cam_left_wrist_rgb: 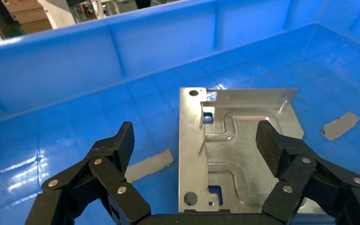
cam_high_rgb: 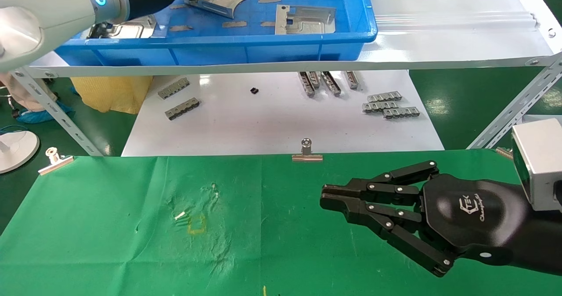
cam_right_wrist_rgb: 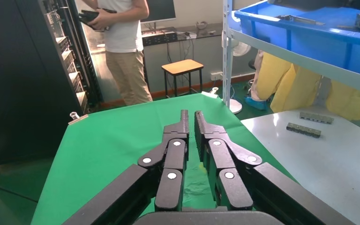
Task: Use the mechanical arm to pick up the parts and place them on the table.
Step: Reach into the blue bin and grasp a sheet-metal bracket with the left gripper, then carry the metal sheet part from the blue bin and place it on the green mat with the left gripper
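Straddling a part (cam_left_wrist_rgb: 236, 150) spread wide, the left end effector (cam_left_wrist_rgb: 197, 140) hides its near edge.

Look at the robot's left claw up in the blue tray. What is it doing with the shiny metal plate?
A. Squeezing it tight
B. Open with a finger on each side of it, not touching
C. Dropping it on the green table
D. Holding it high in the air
B: the left gripper is spread wide over the metal plate, which lies flat on the blue tray floor, ungripped.
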Controlling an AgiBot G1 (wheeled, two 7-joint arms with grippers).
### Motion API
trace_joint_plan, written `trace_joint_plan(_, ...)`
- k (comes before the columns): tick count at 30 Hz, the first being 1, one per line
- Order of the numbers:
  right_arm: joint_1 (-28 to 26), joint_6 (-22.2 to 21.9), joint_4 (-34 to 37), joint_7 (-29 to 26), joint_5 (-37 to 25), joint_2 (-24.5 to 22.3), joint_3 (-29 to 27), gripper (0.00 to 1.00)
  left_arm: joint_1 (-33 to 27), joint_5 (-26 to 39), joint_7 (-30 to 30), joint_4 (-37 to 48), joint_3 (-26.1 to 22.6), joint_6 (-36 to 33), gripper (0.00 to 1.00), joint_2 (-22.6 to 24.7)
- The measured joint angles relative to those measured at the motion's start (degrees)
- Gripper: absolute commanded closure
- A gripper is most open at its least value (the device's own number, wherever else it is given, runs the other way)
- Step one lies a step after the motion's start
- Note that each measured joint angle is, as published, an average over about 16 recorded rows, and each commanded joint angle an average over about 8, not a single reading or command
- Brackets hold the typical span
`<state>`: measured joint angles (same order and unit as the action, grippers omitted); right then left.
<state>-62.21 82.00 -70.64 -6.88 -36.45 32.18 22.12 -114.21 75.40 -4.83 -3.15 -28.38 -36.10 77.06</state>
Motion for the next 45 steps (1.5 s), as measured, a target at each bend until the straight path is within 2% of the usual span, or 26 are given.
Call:
trace_joint_plan(33,0.0,0.0,0.0,0.0,0.0,0.0,0.0,0.0,1.6,-1.0,-2.8,-1.7,-1.7,3.2,1.0,0.5)
trace_joint_plan(45,0.0,0.0,0.0,0.0,0.0,0.0,0.0,0.0,0.6,-2.4,-1.3,-2.5,-1.7,-0.5,1.0,-0.8)
